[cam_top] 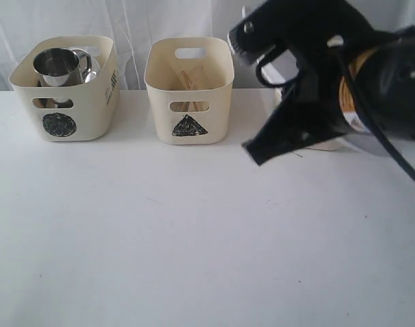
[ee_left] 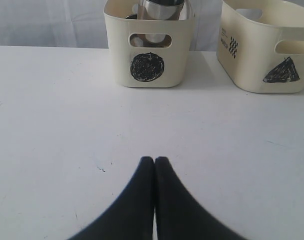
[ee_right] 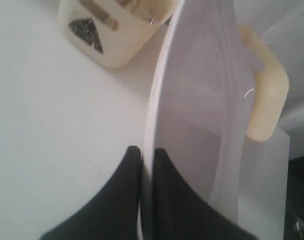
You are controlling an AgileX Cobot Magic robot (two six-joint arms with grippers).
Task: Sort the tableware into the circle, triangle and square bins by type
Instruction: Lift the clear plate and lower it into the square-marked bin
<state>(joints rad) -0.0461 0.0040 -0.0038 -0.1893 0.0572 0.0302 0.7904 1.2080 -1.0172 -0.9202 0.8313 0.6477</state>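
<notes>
My right gripper [ee_right: 148, 150] is shut on the rim of the large white square plate [ee_right: 196, 100], which it holds on edge. Just behind the plate is a cream bin [ee_right: 264, 95] whose mark is hidden. The right arm [cam_top: 343, 82] covers that bin and most of the plate in the exterior view. The circle bin [cam_top: 64, 92] holds a steel mug [cam_top: 57, 65]. Wooden chopsticks [cam_top: 188, 82] lie in the triangle bin [cam_top: 189, 92]. My left gripper [ee_left: 154, 160] is shut and empty, well above the table in front of the circle bin [ee_left: 149, 55].
The white table [cam_top: 159, 238] stretches in front of the bins. A white curtain [cam_top: 132, 20] hangs behind them. The triangle bin [ee_right: 107, 35] stands close beside the held plate.
</notes>
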